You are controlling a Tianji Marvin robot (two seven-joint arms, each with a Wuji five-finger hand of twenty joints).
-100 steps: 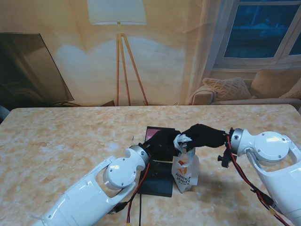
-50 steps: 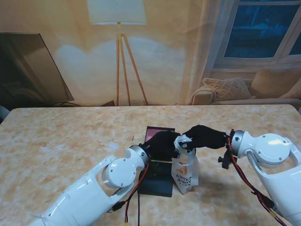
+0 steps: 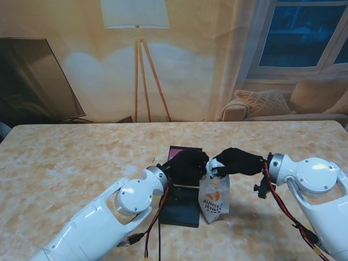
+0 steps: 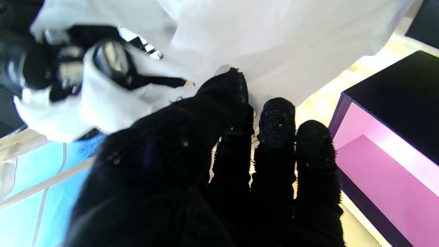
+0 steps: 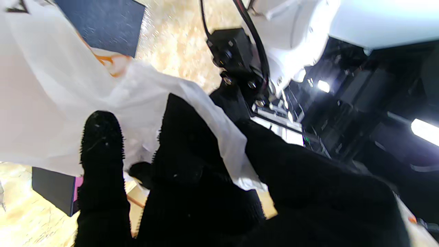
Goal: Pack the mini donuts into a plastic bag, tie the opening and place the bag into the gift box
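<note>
- Beyond the marbled table (image 3: 65, 163), a living-room backdrop is seen, with a floor lamp (image 3: 136, 32), a dark window and a cushioned sofa.
- Near the middle of the table, a white plastic bag (image 3: 215, 198) printed in orange is kept upright on its base, so that whatever has been packed inside stays settled; the mini donuts themselves cannot be made out.
- The gathered neck of the bag is pinched from one side: the left hand (image 3: 187, 166) is part open beside it on the robot's left, the right hand (image 3: 236, 161) closed on it from the right, with thumb and fingers (image 5: 103, 144) drawn together on the film.
- The neck is judged to be held high in the right hand so that the opening can be tied; no finished knot can be told from these views.
- Just beside the bag, on its left, the dark gift box (image 3: 182, 209) lies open with its pink lining (image 4: 384, 171) exposed, presumably kept close for a short transfer once the bag is tied.
</note>
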